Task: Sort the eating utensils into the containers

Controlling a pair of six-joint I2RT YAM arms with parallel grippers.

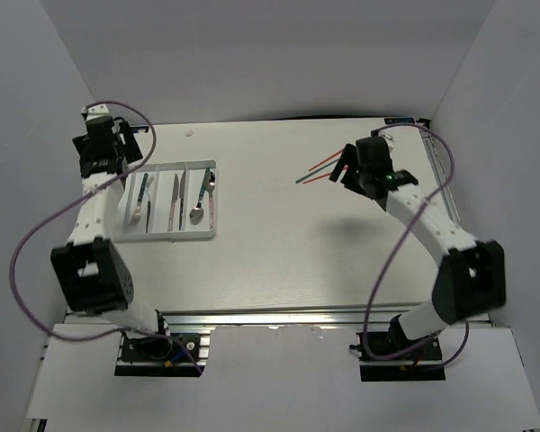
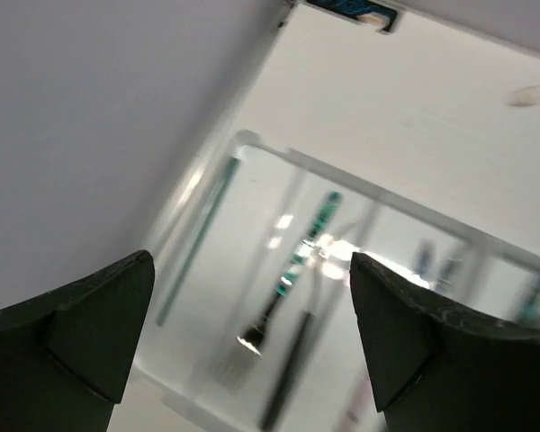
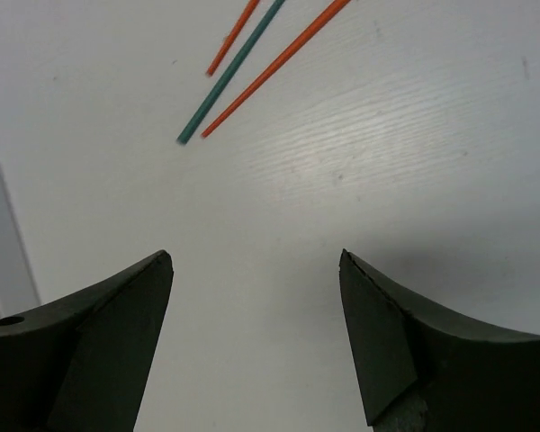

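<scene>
The white tray [image 1: 166, 236] lies at the left, its slots holding a teal-handled fork [image 1: 146, 196], a knife [image 1: 174, 200], a spoon [image 1: 200, 202] and a pink-handled utensil [image 1: 214, 209]. My left gripper [image 1: 124, 155] hangs over the tray's far left corner, open and empty [image 2: 252, 261]. Its blurred view shows a teal chopstick [image 2: 193, 238] in the outer slot, the fork [image 2: 292, 270] and a dark-handled utensil [image 2: 292, 369]. Two red chopsticks [image 3: 274, 63] and a teal one [image 3: 229, 72] lie loose on the table [image 1: 317, 169]. My right gripper [image 1: 346, 171] hovers beside them, open and empty [image 3: 256, 256].
White walls close in on the left, the back and the right of the table [image 1: 279, 234]. A metal rail [image 1: 297, 317] runs along the near edge between the arm bases. The tray's corner [image 3: 0, 234] shows at the left of the right wrist view.
</scene>
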